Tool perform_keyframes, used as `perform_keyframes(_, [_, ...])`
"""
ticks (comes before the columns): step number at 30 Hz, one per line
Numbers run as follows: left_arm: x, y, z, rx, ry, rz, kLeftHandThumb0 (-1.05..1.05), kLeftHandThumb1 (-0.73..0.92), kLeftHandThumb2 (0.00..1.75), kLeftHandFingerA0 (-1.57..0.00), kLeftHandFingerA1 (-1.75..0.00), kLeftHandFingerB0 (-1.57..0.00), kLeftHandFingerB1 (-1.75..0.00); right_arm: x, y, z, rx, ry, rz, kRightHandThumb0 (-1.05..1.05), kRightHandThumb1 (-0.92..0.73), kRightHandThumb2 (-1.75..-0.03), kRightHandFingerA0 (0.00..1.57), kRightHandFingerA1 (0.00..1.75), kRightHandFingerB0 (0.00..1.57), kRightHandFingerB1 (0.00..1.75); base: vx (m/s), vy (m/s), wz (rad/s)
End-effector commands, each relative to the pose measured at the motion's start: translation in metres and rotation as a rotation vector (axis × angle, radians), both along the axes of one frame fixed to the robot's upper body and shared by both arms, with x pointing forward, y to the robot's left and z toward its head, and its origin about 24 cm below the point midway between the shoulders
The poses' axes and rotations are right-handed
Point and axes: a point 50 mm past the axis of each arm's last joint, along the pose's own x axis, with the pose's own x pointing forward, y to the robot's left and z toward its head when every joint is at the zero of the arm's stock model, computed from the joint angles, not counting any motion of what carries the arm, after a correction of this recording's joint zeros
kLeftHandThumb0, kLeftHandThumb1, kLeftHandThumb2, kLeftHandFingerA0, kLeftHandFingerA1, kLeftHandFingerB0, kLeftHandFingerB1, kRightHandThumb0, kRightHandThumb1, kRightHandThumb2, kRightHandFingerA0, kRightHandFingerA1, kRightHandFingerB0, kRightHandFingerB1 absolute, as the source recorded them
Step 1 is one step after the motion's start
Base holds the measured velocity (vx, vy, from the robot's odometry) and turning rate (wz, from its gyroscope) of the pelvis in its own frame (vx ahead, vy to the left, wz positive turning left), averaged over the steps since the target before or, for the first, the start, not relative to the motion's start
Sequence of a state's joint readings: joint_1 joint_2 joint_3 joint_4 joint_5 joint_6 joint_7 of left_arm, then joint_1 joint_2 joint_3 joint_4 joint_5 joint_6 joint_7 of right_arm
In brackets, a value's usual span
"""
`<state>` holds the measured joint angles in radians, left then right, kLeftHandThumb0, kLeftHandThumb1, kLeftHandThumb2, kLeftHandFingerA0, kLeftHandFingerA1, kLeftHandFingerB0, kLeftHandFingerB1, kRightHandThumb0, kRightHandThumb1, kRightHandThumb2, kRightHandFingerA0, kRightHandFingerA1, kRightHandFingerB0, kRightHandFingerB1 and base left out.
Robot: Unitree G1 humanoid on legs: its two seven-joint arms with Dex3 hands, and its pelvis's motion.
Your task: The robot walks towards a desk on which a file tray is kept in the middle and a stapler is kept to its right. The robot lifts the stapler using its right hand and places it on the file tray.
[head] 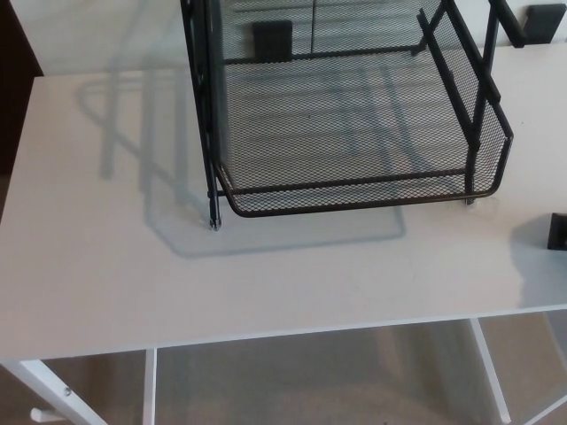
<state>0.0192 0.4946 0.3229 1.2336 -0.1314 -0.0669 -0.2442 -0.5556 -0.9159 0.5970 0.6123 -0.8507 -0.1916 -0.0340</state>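
Head view, looking down on a white desk [89,266]. A black wire-mesh file tray [354,199] stands in the middle of the desk, toward its far edge. The tray's low, curved front wall faces the near edge, and the lowest shelf is open and holds nothing. Upright black posts rise at the tray's left and right sides, and a thin foot [214,221] at the front left corner touches the desk top. The tray's grey shadow [133,142] falls to its left, across the desk toward the left edge.

A black thing moves with the robot's right hand above the desk to the right of the tray, apart from it and toward the desk's right edge. Only a small black end of it shows, cut by the picture's right border, so its attitude cannot be told.

Two dark blocks, one seen through the mesh [272,40] and one at the far right corner [540,22], are too unclear to name. Neither robot hand shows clearly in this view, so whether either is open or closed cannot be told. White frame bars [149,390] and beige floor [310,381] show beneath the near edge.
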Motion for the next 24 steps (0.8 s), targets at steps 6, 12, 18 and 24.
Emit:
perform_keyframes(6, [-0.003, 0.005, 0.003, 0.049, 0.037, -0.050, -0.67, 0.71, 1.01, -0.31, -0.55, -0.18, -0.47, -0.028, 0.019, -0.041, 0.148, -0.335, 0.271, -0.32, -0.41, -0.80, 1.05, 1.05, 0.88, 0.75, 0.00, 0.000, 0.00])
perform_keyframes(12, [-0.005, 0.004, 0.003, 0.039, 0.034, -0.057, -0.67, 0.71, 1.01, -0.29, -0.55, -0.17, -0.47, -0.035, 0.021, -0.056, 0.149, -0.282, 0.245, -0.21, -0.53, -0.56, 0.99, 1.07, 0.96, 0.67, 0.00, 0.000, 0.00])
perform_keyframes(18, [-0.003, 0.005, 0.004, 0.049, 0.038, -0.046, -0.64, 0.88, 0.66, -0.39, -0.46, -0.24, -0.35, -0.034, 0.013, -0.055, 0.162, -0.234, 0.179, -0.19, -0.62, -0.61, 0.89, 1.50, 0.90, 0.75, 0.00, 0.000, 0.00])
perform_keyframes(24, [0.000, 0.006, 0.005, 0.042, 0.032, -0.039, -0.64, 0.88, 0.66, -0.40, -0.46, -0.23, -0.35, -0.030, 0.002, -0.051, 0.129, -0.155, 0.026, -0.22, -0.63, -0.60, 0.75, 1.32, 0.64, 0.42, 0.00, 0.000, 0.00])
